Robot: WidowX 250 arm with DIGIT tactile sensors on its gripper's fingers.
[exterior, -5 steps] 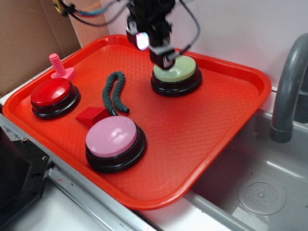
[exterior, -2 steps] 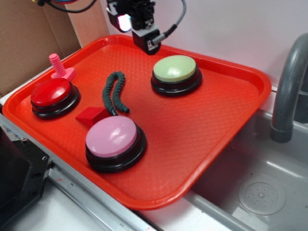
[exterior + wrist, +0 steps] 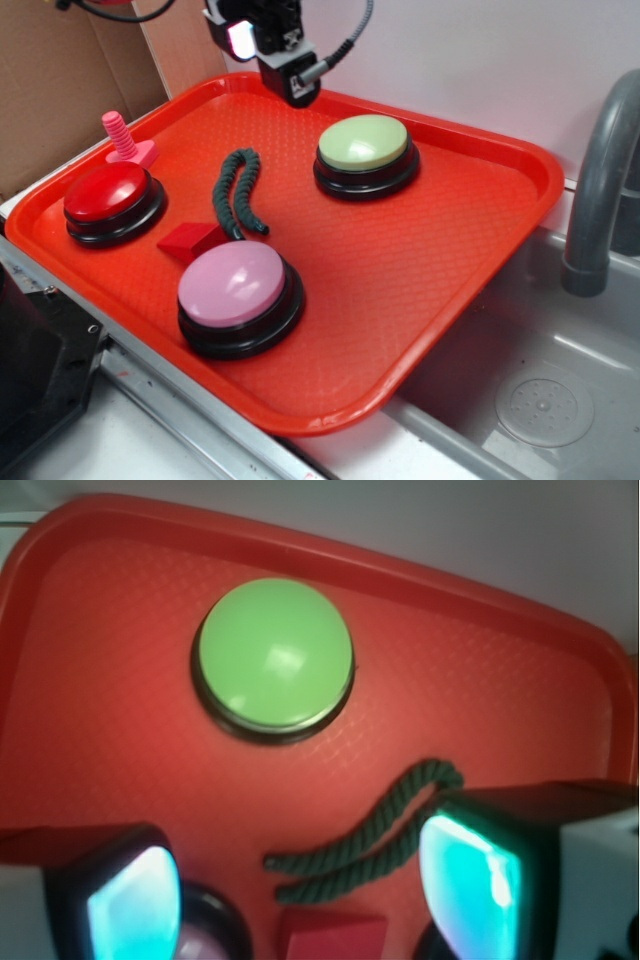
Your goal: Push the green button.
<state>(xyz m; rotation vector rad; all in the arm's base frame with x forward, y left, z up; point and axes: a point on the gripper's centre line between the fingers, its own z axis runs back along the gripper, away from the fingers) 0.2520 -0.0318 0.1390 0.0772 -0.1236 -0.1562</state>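
Looking at my feeds, the gripper (image 3: 291, 88) hangs above the red tray's (image 3: 480, 250) back-left rim, jaws spread apart and empty. I see the green button (image 3: 363, 142) sitting clear of it at the tray's back, right of the dark green ribbed worm (image 3: 236, 192).

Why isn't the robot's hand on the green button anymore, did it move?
Yes. The gripper lifted off the green button and moved up and left, now above the tray's far edge.
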